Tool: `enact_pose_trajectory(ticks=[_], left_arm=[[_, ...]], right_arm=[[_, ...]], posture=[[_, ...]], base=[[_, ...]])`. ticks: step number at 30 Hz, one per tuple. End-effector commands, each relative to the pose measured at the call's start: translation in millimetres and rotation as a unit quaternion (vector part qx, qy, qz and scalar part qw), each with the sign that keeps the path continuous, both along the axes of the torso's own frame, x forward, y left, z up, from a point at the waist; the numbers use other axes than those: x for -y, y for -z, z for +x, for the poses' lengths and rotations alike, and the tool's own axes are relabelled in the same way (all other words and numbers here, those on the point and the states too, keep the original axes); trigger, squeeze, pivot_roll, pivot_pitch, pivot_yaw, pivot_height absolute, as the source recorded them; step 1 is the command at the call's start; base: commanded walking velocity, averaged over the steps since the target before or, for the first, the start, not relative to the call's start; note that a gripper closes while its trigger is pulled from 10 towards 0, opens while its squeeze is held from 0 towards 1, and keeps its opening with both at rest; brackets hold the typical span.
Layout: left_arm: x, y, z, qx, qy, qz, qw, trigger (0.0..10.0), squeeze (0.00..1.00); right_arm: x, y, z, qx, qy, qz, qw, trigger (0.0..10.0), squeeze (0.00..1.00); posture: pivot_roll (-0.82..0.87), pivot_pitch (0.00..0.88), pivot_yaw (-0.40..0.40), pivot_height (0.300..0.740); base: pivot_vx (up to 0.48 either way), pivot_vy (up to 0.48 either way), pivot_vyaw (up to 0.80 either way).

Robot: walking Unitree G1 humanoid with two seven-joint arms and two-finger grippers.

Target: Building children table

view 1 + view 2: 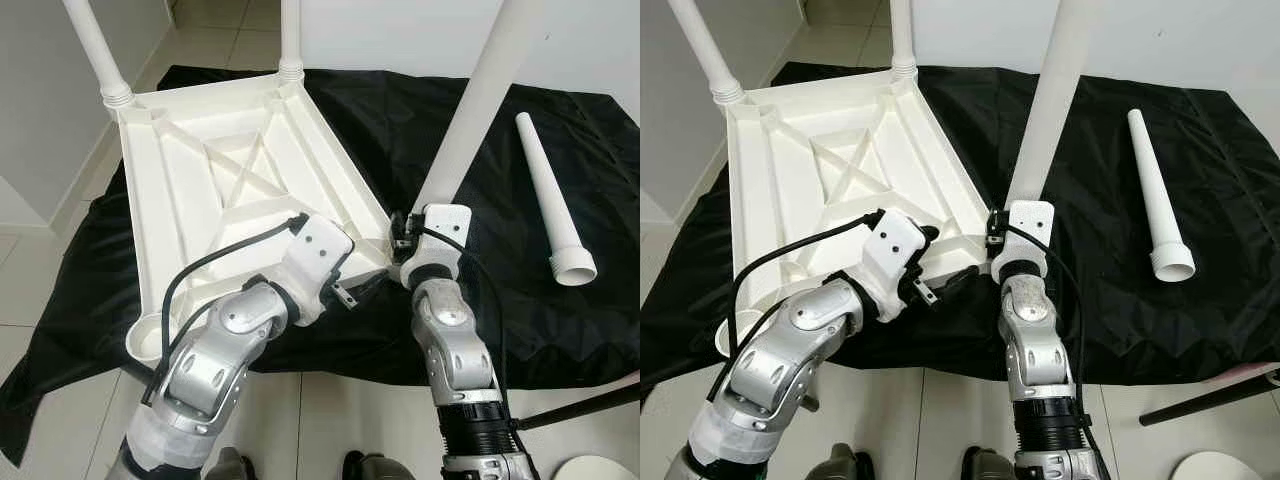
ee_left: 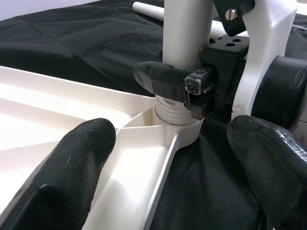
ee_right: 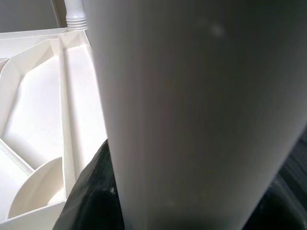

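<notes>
Tiled floor (image 1: 330,410), pale wall beyond; a black cloth (image 1: 520,290) spread on it carries the work. White plastic tabletop (image 1: 215,190) lies upside down on the cloth's left half, ribbed underside up with an X-shaped brace at centre and a round socket at each corner. Two legs stand screwed into the far corners: far-left leg (image 1: 95,45) and far-right leg (image 1: 291,35), both with threaded collars visible at the base. A third leg (image 1: 470,120) stands upright in the near-right corner socket, tilted slightly; its threaded end sits at the socket mouth. Right gripper (image 1: 403,238) is closed around this leg just above the threads. Left gripper (image 1: 362,289) hovers just beside the same corner, fingers (image 2: 72,177) spread wide, holding nothing. A loose fourth leg (image 1: 550,195) lies flat near the cloth's right edge, well apart from the tabletop, wide end toward the robot.
</notes>
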State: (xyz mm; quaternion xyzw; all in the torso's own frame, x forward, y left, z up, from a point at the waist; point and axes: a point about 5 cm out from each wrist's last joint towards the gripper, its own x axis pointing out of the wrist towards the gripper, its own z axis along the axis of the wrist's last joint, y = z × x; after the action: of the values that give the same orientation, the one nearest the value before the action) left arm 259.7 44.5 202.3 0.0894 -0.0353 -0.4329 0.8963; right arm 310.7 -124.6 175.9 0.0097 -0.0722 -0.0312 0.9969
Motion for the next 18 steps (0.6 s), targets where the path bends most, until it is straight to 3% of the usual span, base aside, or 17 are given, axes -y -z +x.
enact_pose_trajectory(ticks=[1,7,11,12,18], left_arm=[[-3.3,-0.3,-1.6,0.004,-0.017,0.0,1.0,10.0,0.0],[-3.6,0.6,-2.8,0.004,-0.015,0.003,1.0,10.0,0.0],[-3.4,0.4,-2.7,0.004,-0.014,0.005,1.0,10.0,0.0],[-3.3,0.4,-2.7,0.004,-0.013,0.005,1.0,10.0,0.0],[-2.1,1.2,-3.9,0.0,-0.004,0.008,1.0,10.0,0.0]], right_arm=[[1.4,5.0,-3.2,-0.008,-0.006,0.005,1.0,10.0,1.0],[7.0,0.9,-3.9,0.015,-0.025,0.001,1.0,10.0,1.0],[9.3,2.8,-1.8,0.01,-0.08,-0.002,0.997,10.0,1.0],[10.6,2.3,-1.7,0.016,-0.105,-0.01,0.994,10.0,0.0],[18.5,0.3,2.8,0.023,-0.202,-0.043,0.978,10.0,0.0]], posture=[[-0.04,0.144,-0.01,0.74],[-0.04,0.137,-0.01,0.74],[-0.04,0.135,-0.01,0.74],[-0.04,0.132,-0.009,0.74],[-0.05,0.129,-0.007,0.74]], base=[[0.0,0.0,0.0],[0.0,0.0,0.0],[0.0,0.0,0.0],[0.0,0.0,0.0],[0.0,0.0,0.0]])
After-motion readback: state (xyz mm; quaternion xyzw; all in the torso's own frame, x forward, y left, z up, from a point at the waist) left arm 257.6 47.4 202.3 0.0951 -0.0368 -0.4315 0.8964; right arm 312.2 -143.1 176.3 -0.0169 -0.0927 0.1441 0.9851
